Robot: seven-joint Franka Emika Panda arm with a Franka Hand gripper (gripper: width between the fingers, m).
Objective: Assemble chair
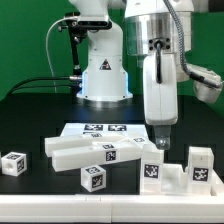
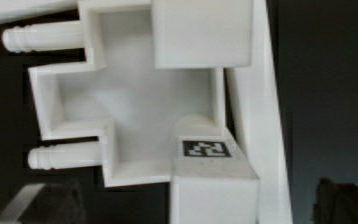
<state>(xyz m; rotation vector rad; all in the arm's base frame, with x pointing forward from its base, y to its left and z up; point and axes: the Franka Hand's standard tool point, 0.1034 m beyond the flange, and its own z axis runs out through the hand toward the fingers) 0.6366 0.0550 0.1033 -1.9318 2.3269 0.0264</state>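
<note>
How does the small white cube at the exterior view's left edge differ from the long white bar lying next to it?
The small white plastic cube is compact, with about equal sides; the long white plastic bar is stretched out and low. The cube stands alone, apart from the other parts; the bar lies close to other white parts. Both are white and rest on the black table.

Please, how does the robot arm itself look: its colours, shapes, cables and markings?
The arm is glossy white with rounded, thick segments. Its base carries a dark triangle mark. Black cables run beside it on the exterior view's left. The pincer looks dark and small.
</note>
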